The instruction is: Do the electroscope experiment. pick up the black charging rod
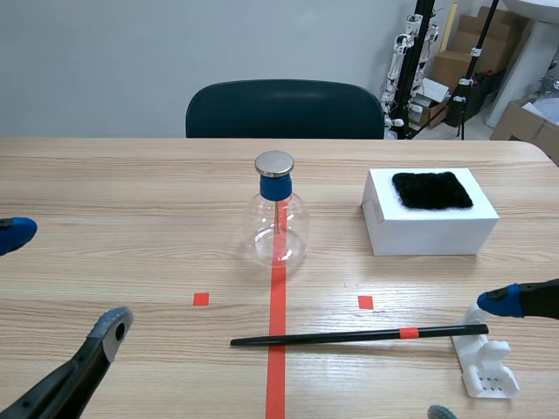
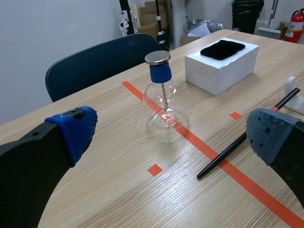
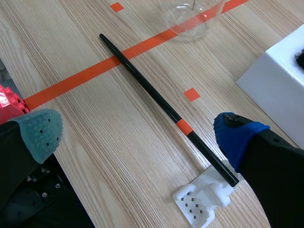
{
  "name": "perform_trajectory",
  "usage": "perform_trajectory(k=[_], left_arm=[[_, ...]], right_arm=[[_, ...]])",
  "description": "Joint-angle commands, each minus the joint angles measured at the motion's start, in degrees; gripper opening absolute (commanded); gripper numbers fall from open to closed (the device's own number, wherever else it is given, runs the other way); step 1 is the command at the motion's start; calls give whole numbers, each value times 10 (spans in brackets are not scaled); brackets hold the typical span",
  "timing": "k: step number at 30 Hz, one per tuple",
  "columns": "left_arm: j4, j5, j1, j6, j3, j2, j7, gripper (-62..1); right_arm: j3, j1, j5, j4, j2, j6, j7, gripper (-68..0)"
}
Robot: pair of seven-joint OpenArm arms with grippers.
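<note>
The rod [image 1: 358, 334] lies across the near middle, its right end on the stand [image 1: 486, 363]. Beyond it stands the electroscope [image 1: 277, 218], with the box [image 1: 428, 229] to its right and a pad [image 1: 431, 189] on top.

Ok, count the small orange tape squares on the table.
2. One square lies left of the long tape line, the other square right of it, both between the flask and the black rod. More may lie out of view.
</note>
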Motion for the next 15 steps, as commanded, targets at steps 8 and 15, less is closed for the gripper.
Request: perform_trajectory(k=[8,15], left_arm=[[9,-6,5,1,-3,2,-8,14],[9,-6,5,1,-3,2,-8,14]], right_arm=[[1,13,-36,4,0,-16,30,-2],[5,19,-6,4,0,-16,74,-2]])
